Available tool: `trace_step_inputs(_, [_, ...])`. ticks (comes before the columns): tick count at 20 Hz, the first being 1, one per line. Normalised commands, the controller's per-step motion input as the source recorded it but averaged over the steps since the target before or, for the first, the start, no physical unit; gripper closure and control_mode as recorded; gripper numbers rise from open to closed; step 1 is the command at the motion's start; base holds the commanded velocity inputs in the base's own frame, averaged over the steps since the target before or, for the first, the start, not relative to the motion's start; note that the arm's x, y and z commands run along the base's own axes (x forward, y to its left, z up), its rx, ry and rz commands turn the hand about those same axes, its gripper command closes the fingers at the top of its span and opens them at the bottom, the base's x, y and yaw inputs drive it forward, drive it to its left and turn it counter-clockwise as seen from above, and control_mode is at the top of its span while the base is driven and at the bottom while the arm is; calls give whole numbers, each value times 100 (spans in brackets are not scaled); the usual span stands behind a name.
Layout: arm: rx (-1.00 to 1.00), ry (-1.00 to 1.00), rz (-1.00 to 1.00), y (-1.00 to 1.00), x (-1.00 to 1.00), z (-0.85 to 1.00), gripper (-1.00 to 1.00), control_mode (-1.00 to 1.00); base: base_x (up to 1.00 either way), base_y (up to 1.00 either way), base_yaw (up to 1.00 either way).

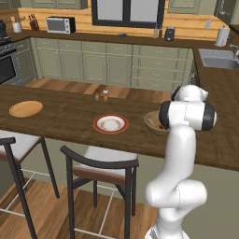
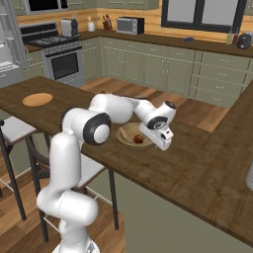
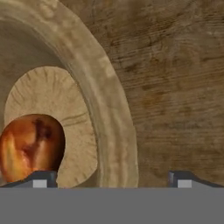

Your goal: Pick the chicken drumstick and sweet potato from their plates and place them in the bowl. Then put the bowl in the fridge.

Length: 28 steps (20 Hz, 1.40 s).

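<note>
The tan wooden bowl (image 3: 114,113) sits on the dark wood counter, and my gripper (image 3: 113,180) stands open low over its right rim (image 2: 148,143). One fingertip (image 3: 43,179) is inside the bowl and the other is outside, over the counter. An orange-brown glossy lump (image 3: 28,146) lies in the bowl (image 2: 129,133). I cannot tell whether the lump is the chicken drumstick or the sweet potato. The white red-rimmed plate (image 1: 110,124) and the flat wooden plate (image 1: 25,108) both look bare. My gripper (image 2: 163,143) holds nothing. The grey fridge (image 2: 9,49) stands at the far left.
Two stools (image 1: 100,163) are tucked under the counter's near edge. Small shakers (image 1: 101,95) stand near the far edge. A stove (image 2: 62,59) and green cabinets line the back wall, and a sink (image 1: 219,59) is set in the right-hand counter.
</note>
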Motion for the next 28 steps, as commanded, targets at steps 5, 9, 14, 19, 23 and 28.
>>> trace_step_inputs(5, [0, 0, 0, 14, 0, -43, -100, -100, 0, 0, 0])
trace_step_inputs(9, [0, -1, 0, 33, -2, -28, 100, -100, 0, 0, 0])
trace_step_inputs(14, [-2, -5, -5, 50, 1, 0, 100, -100, 0, 0, 0])
trace_step_inputs(19, [-11, -4, -9, 71, 1, 2, 100, -100, 0, 0, 0])
trace_step_inputs(23, [-9, -26, -24, 50, -51, 31, 100, -100, 0, 0, 0])
trace_step_inputs(28, [1, -20, -46, 5, -86, 54, 100, -100, 0, 0, 0])
